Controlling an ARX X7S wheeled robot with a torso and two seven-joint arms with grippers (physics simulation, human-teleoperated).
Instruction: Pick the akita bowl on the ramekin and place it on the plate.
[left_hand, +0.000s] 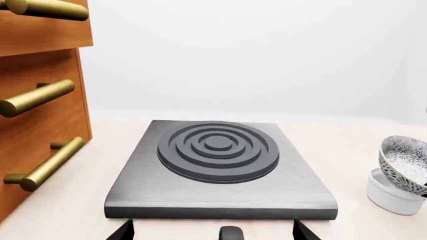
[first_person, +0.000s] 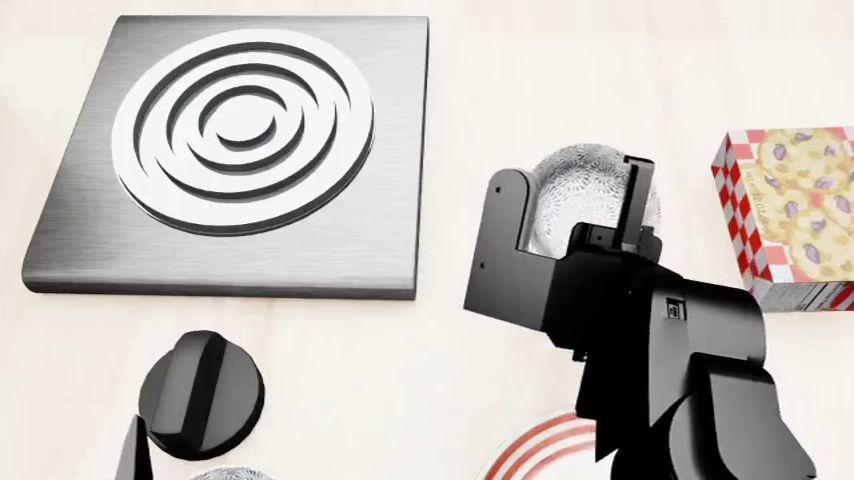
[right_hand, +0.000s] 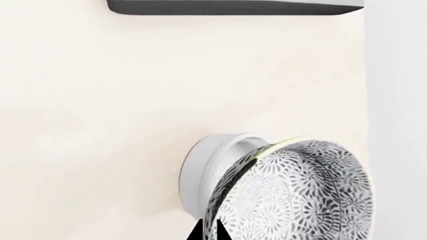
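The akita bowl (right_hand: 300, 195) is tipped up on its edge against the white ramekin (right_hand: 200, 172), with its speckled inside facing the right wrist camera. My right gripper (right_hand: 207, 232) is shut on the bowl's rim, one fingertip on each side of it. In the head view the right gripper (first_person: 637, 205) covers part of the bowl (first_person: 574, 190) and the ramekin is hidden. The left wrist view shows the bowl (left_hand: 405, 162) leaning on the ramekin (left_hand: 390, 197). An arc of the red-ringed plate (first_person: 550, 448) shows under the right arm. My left gripper (left_hand: 211, 232) is open and holds nothing.
A dark grey stove plate (first_person: 227, 260) with raised rings lies at the left. Wooden drawers (left_hand: 40, 135) with brass handles stand beside it. A red-checked cookie box (first_person: 794, 220) sits at the right. Another speckled bowl (first_person: 230, 474) peeks in at the bottom edge.
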